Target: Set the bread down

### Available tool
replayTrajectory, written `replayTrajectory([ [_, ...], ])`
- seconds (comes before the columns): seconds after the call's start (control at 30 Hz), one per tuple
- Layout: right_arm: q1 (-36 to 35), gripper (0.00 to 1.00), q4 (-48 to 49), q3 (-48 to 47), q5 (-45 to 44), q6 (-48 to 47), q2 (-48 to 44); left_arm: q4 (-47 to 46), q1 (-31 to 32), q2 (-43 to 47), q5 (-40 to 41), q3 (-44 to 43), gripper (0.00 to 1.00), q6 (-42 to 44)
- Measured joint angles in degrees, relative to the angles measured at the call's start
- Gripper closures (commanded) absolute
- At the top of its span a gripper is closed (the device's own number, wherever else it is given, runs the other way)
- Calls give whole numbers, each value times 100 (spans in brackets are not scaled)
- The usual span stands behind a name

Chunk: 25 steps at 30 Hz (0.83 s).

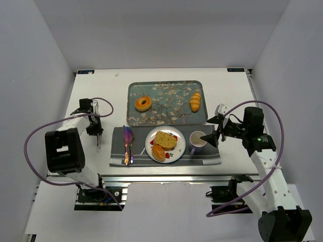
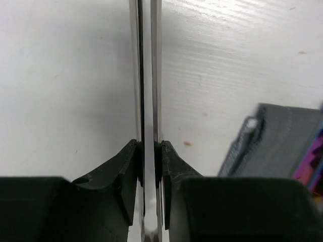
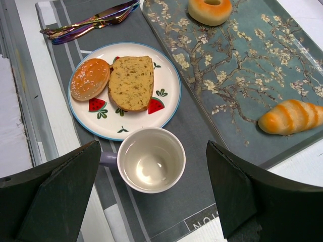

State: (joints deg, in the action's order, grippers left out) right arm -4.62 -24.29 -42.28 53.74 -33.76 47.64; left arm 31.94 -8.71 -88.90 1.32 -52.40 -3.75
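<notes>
Lying bread slice (image 3: 131,82): flat on the plate (image 3: 126,126), touching the bun (image 3: 89,78), near the middle of the counter's (image 1: 101,91) near edge.
Cup (image 3: 151,159): just beside the plate.
Right gripper (image 3: 153,151): jaws released, wide apart, over the cup.
Left gripper (image 2: 149,146): jaws clenched on a thin metal utensil (image 2: 156,60), near the counter's left edge.
</notes>
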Motion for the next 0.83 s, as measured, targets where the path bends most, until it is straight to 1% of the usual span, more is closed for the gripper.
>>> replayTrajectory([
  [0.07,0,10,-42,-9,-2,-50,2,-149,4,-315,-15,7,81,173],
  [0.13,0,11,-107,-31,-22,-116,26,-249,4,-525,-31,-26,74,299],
  [0.17,0,11,-131,-37,-31,-133,46,-299,4,-529,-31,-35,68,339],
  [0.2,0,11,-138,-39,-46,-140,66,-310,4,-529,-28,-35,60,361],
  [0.23,0,11,-146,-42,-52,-142,94,-326,4,-529,-22,-35,35,404],
  [0.27,0,11,-160,-44,-68,-142,122,-345,4,-525,-15,-33,31,442],
  [0.3,0,11,-170,-46,-83,-136,149,-365,0,-516,0,-26,18,437],
  [0.4,0,11,-181,-57,-144,-105,203,-358,-59,-463,22,4,9,422],
  [0.43,0,11,-186,-72,-184,-79,223,-330,-81,-424,20,20,2,389],
  [0.57,0,11,-175,-232,-511,269,332,-208,-162,44,-7,81,2,125],
  [0.7,-2,11,-170,-551,-1213,938,640,-282,-199,1187,-210,282,2,-378],
  [0.83,-2,10,-122,-769,-1829,1384,841,-468,-201,2212,-551,466,2,-918],
])
